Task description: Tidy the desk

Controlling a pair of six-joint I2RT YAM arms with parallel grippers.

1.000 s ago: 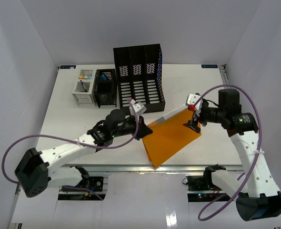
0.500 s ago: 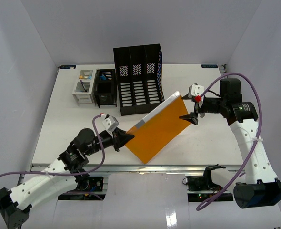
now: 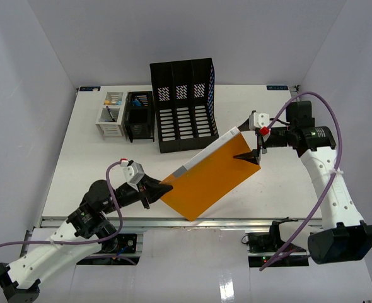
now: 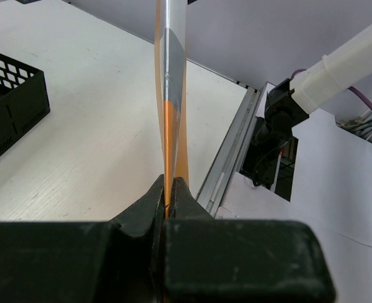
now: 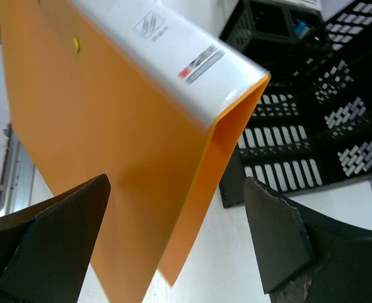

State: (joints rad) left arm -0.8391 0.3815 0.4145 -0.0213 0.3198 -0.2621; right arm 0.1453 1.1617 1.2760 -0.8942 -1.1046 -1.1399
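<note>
The bench (image 3: 98, 170) is a flat, matte white rectangle with a ribbed metal rail (image 3: 142, 221) along its near edge. Pale grey walls close it in on three sides.

A thin, glossy orange plastic folder (image 3: 205, 180) with a white strip along its spine edge is held aslant over the front right of the bench. It runs diagonally between the two arms. I cannot tell whether its low corner touches the surface.

The left end effector (image 3: 164, 188) is pressed together on the folder's near left corner. In the left wrist view its black jaws (image 4: 171, 192) pinch the sheet (image 4: 172, 95) edge-on. There the folder is a narrow, slightly translucent orange blade with a grey-white band higher up.

The right end effector (image 3: 249, 146) is spread wide around the folder's far right corner. In the right wrist view its two dark, wedge-shaped fingers (image 5: 53, 240) stand well to either side of the smooth orange face (image 5: 110, 145). A printed label sits on the white strip there, and neither finger touches the folder.

At the back stands a tall black plastic three-slot file rack (image 3: 183, 104) with perforated walls. To its left is a small black mesh bin (image 3: 140, 117), with a small white slotted organiser (image 3: 112, 115) just beside that.
</note>
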